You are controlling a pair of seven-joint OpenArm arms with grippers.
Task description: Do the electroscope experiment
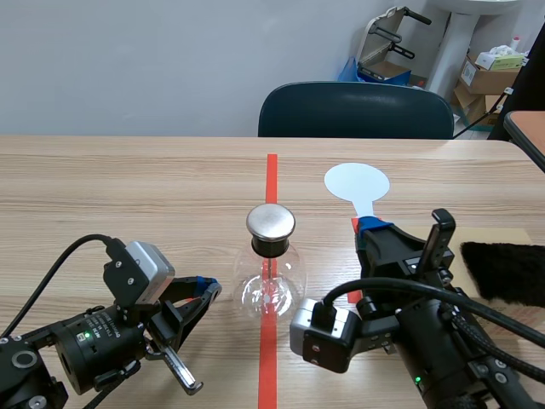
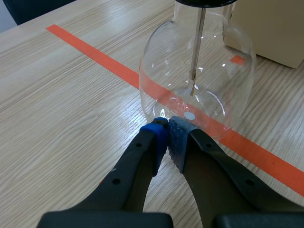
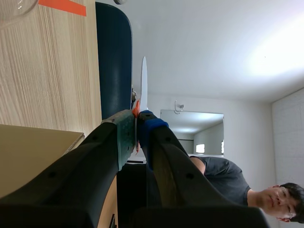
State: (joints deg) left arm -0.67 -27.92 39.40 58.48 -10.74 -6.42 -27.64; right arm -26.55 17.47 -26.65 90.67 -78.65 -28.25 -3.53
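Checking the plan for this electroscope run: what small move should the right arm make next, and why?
Probably swing the white paddle toward the metal cap of the flask. The right gripper is shut on its handle, and the disc stands off to the cap's side, not touching. If unrubbed, the black fur comes first.

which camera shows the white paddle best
The scene view: the white paddle shows its full round face, just beyond the right end effector. The right wrist view catches the white paddle only edge-on, pinched in that end effector. The left wrist view misses it.
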